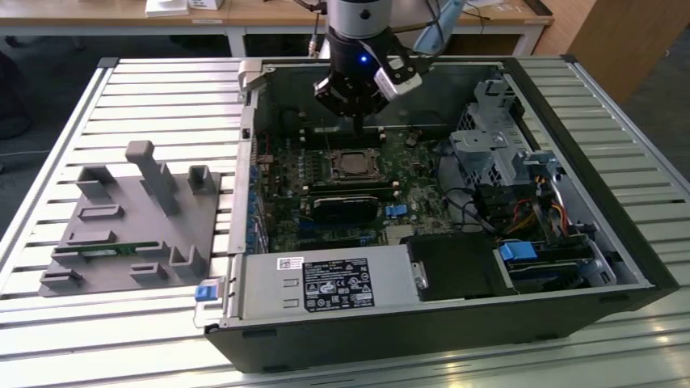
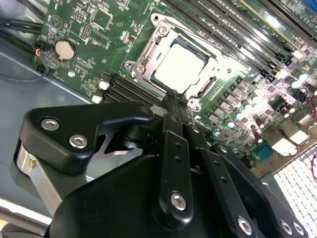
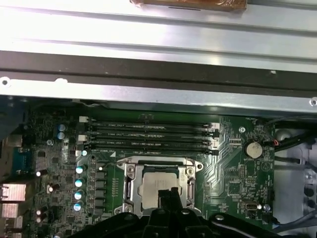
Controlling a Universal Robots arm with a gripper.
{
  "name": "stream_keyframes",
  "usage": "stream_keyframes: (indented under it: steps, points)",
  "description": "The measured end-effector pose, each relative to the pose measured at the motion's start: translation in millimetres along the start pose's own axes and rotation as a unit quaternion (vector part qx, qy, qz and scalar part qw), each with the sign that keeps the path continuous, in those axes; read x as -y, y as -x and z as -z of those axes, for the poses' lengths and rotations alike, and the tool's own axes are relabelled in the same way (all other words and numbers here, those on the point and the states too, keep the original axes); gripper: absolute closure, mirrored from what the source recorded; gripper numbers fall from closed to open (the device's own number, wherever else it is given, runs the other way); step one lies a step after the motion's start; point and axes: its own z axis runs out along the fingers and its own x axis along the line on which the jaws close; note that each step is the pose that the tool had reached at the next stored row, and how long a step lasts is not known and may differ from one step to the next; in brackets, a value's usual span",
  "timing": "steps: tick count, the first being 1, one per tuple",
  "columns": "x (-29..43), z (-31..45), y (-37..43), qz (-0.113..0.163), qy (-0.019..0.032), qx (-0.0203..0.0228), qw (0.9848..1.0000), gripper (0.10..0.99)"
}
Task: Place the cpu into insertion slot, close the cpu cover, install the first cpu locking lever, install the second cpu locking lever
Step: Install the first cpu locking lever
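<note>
The cpu [image 2: 181, 67], a silvery square chip, lies in the insertion slot [image 1: 351, 164] on the green motherboard. The cpu cover [image 2: 148, 47], a metal frame with a window, lies flat over it, and the chip shows through the window. In the first wrist view the cpu [image 3: 154, 186] sits inside the cpu cover [image 3: 158, 162]. My gripper [image 2: 173, 99] hangs just above the socket's edge, its black fingers pressed together into one narrow tip with nothing between them. In the exterior view my gripper [image 1: 364, 129] stands over the board just behind the socket. My gripper [image 3: 168, 194] overlaps the chip's near edge.
Long black memory slots [image 3: 148, 136] run beside the socket. A black heatsink block [image 1: 345, 207] sits in front of it. A coin cell [image 3: 253, 148] is on the board. The case holds a power supply [image 1: 323, 283] and a drive cage [image 1: 496, 153]. A grey fixture tray [image 1: 129, 218] lies at the exterior view's left.
</note>
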Motion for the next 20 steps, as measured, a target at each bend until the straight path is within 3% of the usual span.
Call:
stream_keyframes:
  steps: [6,10,12,15,20]
  points:
    - [-0.2,0.2,-8.2,0.000,0.0000,0.0003,1.0000,0.965]
    - [-0.2,0.2,-8.2,-0.001,0.0004,-0.0176,0.9998,0.965]
    - [-0.2,0.0,-8.3,-0.001,0.0006,-0.0221,0.9998,0.965]
    - [-0.2,-0.2,-11.3,-0.001,0.0005,-0.0229,0.9997,0.965]
    - [-0.5,0.0,-24.1,-0.001,0.0006,-0.0229,0.9997,0.965]
